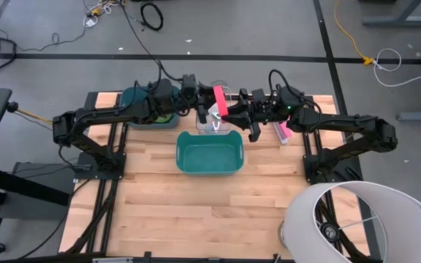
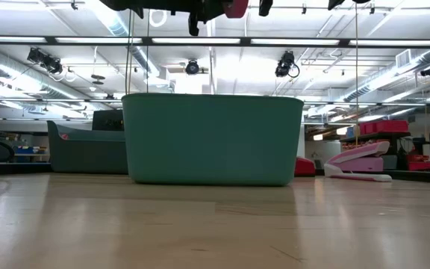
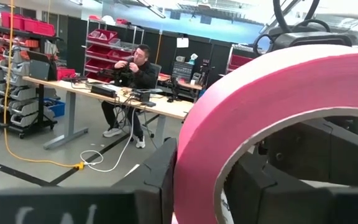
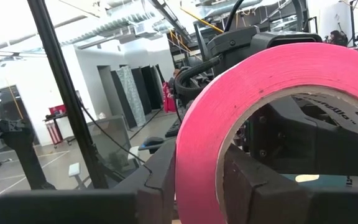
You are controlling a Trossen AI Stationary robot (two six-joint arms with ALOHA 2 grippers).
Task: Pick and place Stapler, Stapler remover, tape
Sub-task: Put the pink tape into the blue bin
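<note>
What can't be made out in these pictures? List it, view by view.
Low view: the teal bin's contents, behind its near wall; left gripper and right gripper, cut off by the top edge.
Wrist views: the table, blocked by the pink tape roll.
High view: which gripper grips that roll, too small and overlapped.

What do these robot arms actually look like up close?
Both are black, jointed and slim. The left arm and right arm each end in a two-finger gripper with blocky dark fingers. Black cables trail off the back of the table.
</note>
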